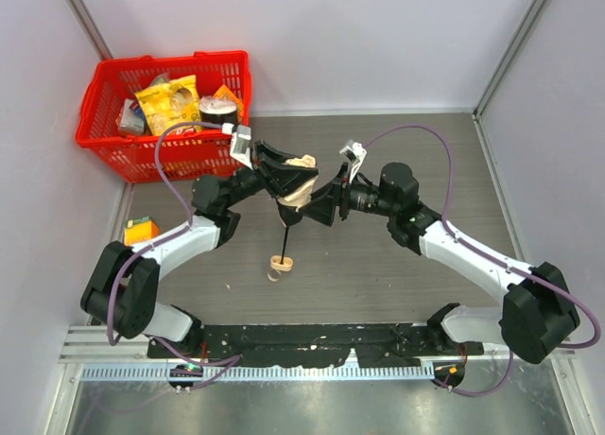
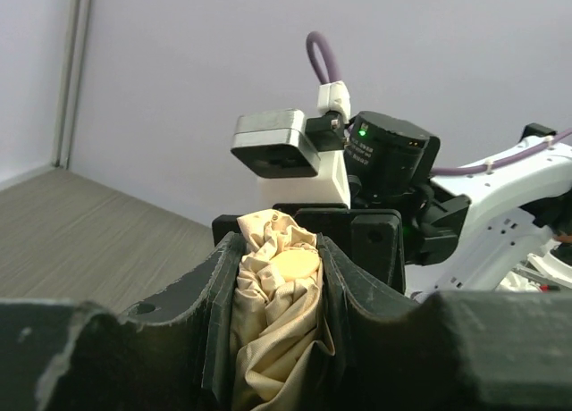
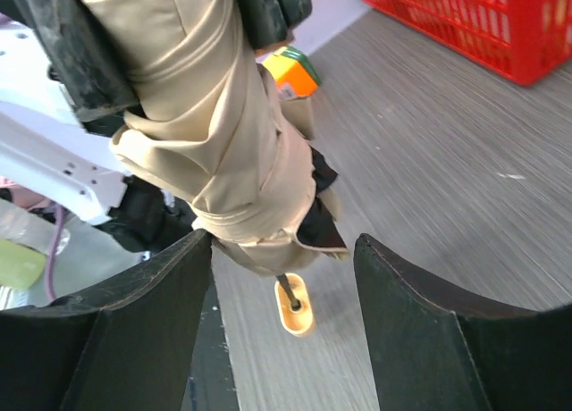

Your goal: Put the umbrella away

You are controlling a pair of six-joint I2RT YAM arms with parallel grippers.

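Left hand (image 2: pixel 277 250) clamps umbrella (image 3: pixel 223 134) — canopy partly hidden.

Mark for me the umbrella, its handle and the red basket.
umbrella (image 3: pixel 214 143), right wrist view, on the bundled beige canopy.
handle (image 3: pixel 295 311), right wrist view, on the cream end below the black shaft.
red basket (image 1: pixel 128 161), top external view, on its near mesh wall.

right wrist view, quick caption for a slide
Left fingers clamp the folded umbrella, its handle dangling, framed by the open right fingers.
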